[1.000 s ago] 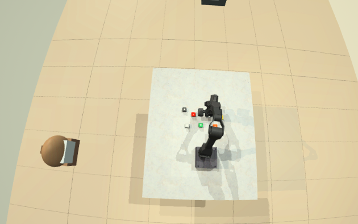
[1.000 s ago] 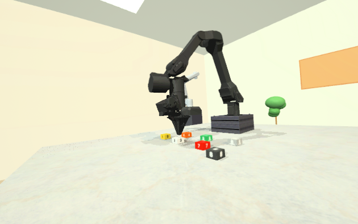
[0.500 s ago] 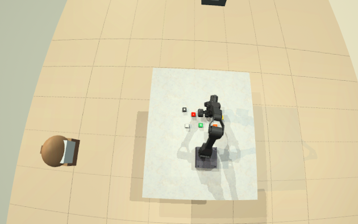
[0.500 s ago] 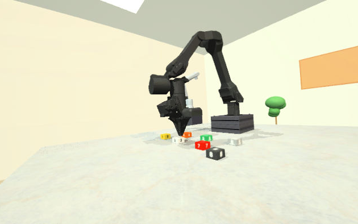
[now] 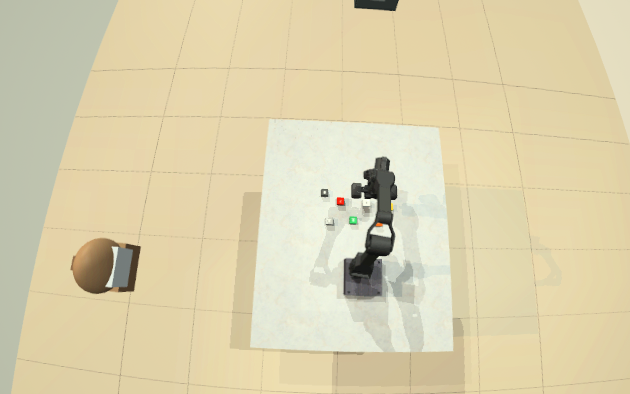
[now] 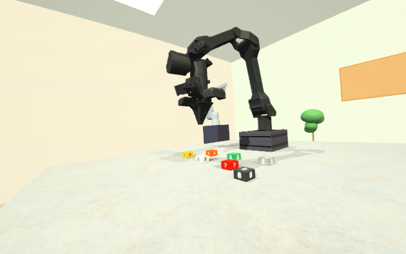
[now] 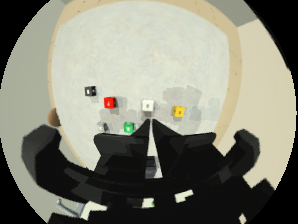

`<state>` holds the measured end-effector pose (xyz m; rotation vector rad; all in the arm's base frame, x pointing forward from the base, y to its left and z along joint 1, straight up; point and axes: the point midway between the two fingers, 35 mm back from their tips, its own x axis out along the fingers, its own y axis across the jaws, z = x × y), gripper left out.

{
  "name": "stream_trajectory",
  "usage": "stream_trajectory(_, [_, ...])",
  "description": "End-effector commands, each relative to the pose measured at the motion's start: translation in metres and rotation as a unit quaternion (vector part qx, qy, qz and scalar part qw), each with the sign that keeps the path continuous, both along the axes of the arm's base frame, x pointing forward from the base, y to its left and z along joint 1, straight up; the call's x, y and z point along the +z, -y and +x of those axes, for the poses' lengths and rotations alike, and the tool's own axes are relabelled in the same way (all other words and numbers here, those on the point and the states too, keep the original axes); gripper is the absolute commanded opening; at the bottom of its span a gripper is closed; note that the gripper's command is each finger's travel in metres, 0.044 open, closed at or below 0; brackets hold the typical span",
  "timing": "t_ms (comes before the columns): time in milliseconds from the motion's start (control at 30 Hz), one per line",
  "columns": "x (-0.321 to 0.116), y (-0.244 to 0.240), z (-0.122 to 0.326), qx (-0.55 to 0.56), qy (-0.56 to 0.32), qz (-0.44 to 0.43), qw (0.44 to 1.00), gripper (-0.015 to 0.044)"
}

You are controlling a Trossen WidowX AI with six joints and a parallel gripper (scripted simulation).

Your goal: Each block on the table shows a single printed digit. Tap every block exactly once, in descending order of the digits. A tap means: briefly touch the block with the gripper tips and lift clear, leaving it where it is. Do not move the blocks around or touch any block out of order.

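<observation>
My gripper (image 6: 200, 124) (image 7: 150, 121) is shut and empty, tips down, well above the blocks. A white block (image 5: 366, 203) (image 6: 202, 158) (image 7: 147, 105) shows just beyond the tips in the wrist view. A yellow block (image 5: 392, 207) (image 6: 187, 155) (image 7: 179, 111) lies to its right there. The red block (image 5: 340, 201) (image 6: 229, 164) (image 7: 109, 103) shows 7. The black block (image 5: 324, 192) (image 6: 244, 174) (image 7: 90, 91), green block (image 5: 353, 220) (image 6: 234, 156) (image 7: 129, 127), light grey block (image 5: 329, 221) (image 6: 266, 160) (image 7: 102, 127) and orange block (image 5: 379, 225) (image 6: 211, 153) have digits too small to read surely.
The blocks sit apart on the pale table (image 5: 305, 320) (image 6: 187, 219). The dark arm base (image 5: 363, 287) (image 6: 261, 141) stands behind them. The arm partly covers the yellow and orange blocks from above. The fingers hide the orange block in the wrist view.
</observation>
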<state>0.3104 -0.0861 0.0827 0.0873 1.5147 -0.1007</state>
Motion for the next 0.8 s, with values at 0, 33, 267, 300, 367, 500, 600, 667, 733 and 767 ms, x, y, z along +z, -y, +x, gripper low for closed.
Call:
stream_trajectory(0, [0.006, -0.001, -0.005, -0.002, -0.011, 0.004, 1.0, 0.002])
stream_trajectory(33, [0.006, 0.001, -0.005, -0.002, -0.011, 0.004, 1.0, 0.002])
stream_trajectory(267, [0.006, 0.098, -0.026, -0.002, -0.012, -0.001, 1.0, 0.002])
stream_trajectory(300, [0.006, 0.106, -0.029, -0.002, -0.012, -0.002, 1.0, 0.002])
stream_trajectory(367, [0.006, 0.108, -0.03, -0.002, -0.013, -0.002, 1.0, 0.002])
stream_trajectory(500, [-0.007, 0.109, -0.029, -0.002, -0.012, -0.002, 1.0, 0.002])
stream_trajectory(600, [-0.062, 0.11, -0.027, -0.002, -0.013, -0.002, 1.0, 0.002])
stream_trajectory(667, [-0.075, 0.109, -0.028, -0.002, -0.013, -0.002, 1.0, 0.002])
stream_trajectory(733, [-0.075, 0.109, -0.028, -0.002, -0.013, -0.002, 1.0, 0.002])
stream_trajectory(767, [-0.075, 0.109, -0.028, -0.002, -0.013, -0.002, 1.0, 0.002])
